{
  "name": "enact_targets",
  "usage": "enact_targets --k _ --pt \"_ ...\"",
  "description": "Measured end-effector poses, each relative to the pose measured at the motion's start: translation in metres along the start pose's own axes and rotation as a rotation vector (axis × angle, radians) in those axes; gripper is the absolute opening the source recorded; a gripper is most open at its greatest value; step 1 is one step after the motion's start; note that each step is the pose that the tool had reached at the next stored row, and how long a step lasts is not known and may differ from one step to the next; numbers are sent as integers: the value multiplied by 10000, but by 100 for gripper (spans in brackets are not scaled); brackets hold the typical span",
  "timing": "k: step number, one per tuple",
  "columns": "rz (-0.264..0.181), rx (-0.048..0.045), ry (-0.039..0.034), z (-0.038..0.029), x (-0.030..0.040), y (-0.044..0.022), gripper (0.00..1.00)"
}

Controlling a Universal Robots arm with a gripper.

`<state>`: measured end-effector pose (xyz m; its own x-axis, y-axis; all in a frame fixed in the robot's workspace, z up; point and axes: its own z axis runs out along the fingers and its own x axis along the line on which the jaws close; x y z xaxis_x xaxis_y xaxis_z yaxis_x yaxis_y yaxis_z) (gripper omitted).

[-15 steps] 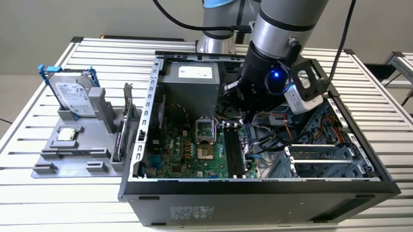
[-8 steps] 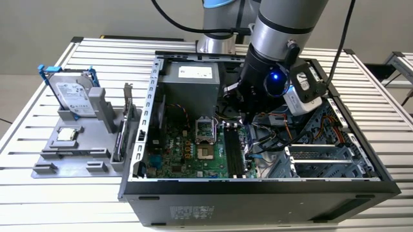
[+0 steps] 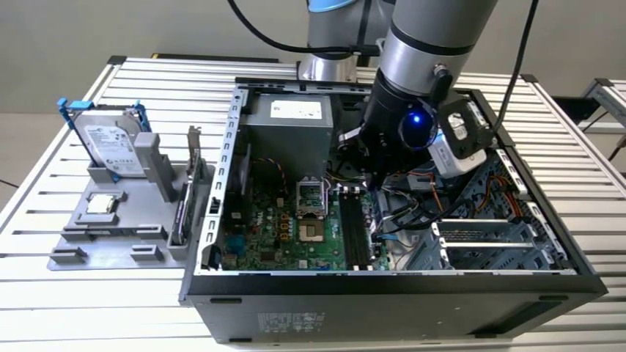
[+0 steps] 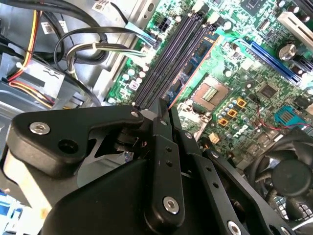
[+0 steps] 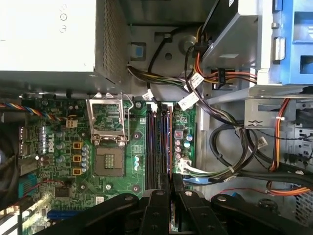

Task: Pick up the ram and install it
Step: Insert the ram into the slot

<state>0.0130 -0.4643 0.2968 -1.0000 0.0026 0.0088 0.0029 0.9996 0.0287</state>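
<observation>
The exterior view looks down from high in front of the open black computer case [image 3: 391, 282] on the slatted metal table [image 3: 88, 293], taking in only part of the arm. Both wrist views ride close behind the black two-fingered gripper [image 5: 170, 180] [image 4: 164, 110], looking past its fingers into the case. The first wrist view faces squarely down; the second wrist view slants, nearer. Both share the green motherboard [image 5: 117, 147] [image 4: 234, 88] and black memory slots [image 5: 157, 142] [image 4: 168, 54] just ahead of the gripper
</observation>
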Motion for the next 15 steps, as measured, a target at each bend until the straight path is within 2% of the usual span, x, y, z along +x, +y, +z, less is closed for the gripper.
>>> enact_targets --k 7,15 --pt "52 34 -2 60 0 -2 0" --pt "117 73 -4 97 -1 -4 0"
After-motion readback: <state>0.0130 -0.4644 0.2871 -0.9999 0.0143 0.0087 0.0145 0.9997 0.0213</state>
